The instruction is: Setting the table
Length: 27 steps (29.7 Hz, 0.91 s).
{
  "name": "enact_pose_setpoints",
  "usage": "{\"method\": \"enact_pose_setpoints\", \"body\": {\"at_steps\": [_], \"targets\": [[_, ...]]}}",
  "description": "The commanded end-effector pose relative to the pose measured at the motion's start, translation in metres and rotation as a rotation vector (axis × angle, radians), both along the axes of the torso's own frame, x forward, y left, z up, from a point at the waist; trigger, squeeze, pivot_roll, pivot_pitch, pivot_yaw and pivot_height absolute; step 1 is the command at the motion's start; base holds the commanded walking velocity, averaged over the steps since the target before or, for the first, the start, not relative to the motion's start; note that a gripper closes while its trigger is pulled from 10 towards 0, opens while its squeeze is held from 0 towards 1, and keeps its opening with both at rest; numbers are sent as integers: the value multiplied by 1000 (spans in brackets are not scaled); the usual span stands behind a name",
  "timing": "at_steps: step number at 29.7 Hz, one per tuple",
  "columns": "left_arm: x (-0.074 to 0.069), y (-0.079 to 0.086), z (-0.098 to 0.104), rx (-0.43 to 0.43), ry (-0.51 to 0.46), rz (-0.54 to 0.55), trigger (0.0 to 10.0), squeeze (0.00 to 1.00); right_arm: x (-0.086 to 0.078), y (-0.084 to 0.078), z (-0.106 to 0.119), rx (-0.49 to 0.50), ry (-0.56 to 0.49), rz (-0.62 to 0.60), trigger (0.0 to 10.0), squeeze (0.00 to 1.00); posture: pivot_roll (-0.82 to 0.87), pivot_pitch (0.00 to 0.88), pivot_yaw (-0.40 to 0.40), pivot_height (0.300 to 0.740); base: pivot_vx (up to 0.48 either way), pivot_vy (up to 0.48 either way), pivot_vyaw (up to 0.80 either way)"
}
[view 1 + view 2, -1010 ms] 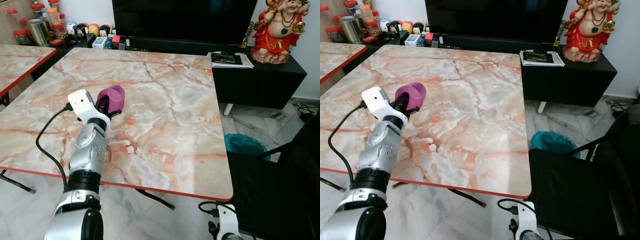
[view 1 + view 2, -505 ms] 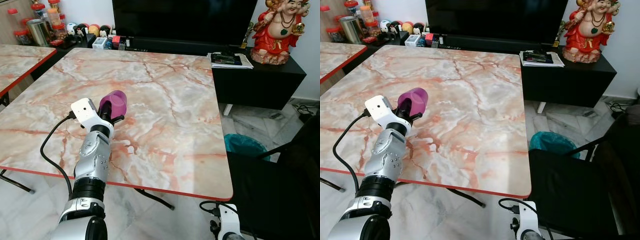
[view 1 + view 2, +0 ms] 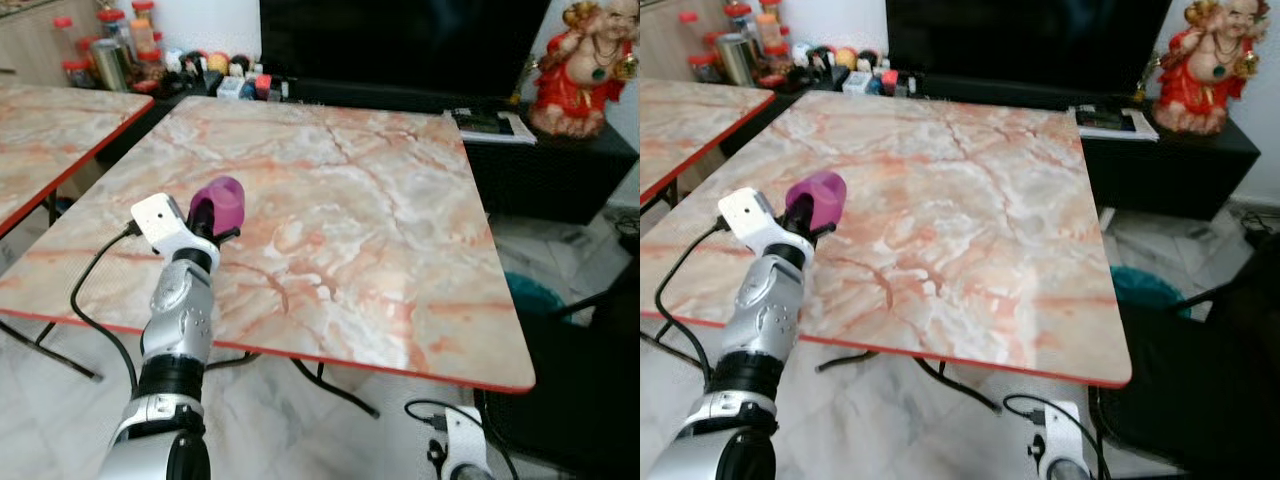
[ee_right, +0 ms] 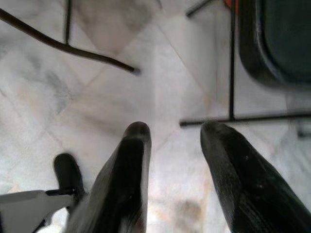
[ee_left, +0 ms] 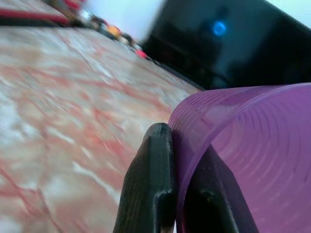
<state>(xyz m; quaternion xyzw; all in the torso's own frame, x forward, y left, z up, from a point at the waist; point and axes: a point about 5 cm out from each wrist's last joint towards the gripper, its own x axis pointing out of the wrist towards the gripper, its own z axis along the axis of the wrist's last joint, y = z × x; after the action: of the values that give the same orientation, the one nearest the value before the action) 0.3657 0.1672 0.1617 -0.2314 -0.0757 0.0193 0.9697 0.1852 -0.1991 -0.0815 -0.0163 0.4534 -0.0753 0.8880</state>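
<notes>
A purple plastic cup (image 3: 219,203) is held over the near left part of the marble table (image 3: 380,200), its mouth tipped toward me. My left gripper (image 3: 208,222) is shut on the cup's rim, and one black finger (image 5: 148,184) presses the outside of the purple wall (image 5: 243,145) in the left wrist view. My right arm hangs low by the table's front edge. Its gripper (image 4: 172,133) is open above the tiled floor, with nothing between the fingers.
A second marble table (image 3: 45,110) stands to the left. Behind is a black TV cabinet (image 3: 540,150) with a red figurine (image 3: 590,60), papers (image 3: 490,122) and jars (image 3: 110,55). A black chair (image 3: 1200,380) and teal bin (image 3: 1145,285) are at the right.
The camera has shifted, so the table sits farther right in view. The left gripper still holds the cup farther left over the table than before.
</notes>
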Motion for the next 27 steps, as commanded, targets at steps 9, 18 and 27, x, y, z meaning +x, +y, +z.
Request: {"method": "enact_pose_setpoints", "body": {"at_steps": [9,18,27], "targets": [[2,20,10,27,-19,45,10000,0,4,8,1,40,-22,-9,10000,0,-70,0,-11,740,0,480,0],[2,26,16,74,-36,62,10000,0,6,11,2,43,-22,16,10000,0,-54,0,-17,740,0,480,0],[1,20,14,90,-32,43,10000,0,11,13,4,62,-42,11,10000,0,-52,0,-14,740,0,480,-156]]}}
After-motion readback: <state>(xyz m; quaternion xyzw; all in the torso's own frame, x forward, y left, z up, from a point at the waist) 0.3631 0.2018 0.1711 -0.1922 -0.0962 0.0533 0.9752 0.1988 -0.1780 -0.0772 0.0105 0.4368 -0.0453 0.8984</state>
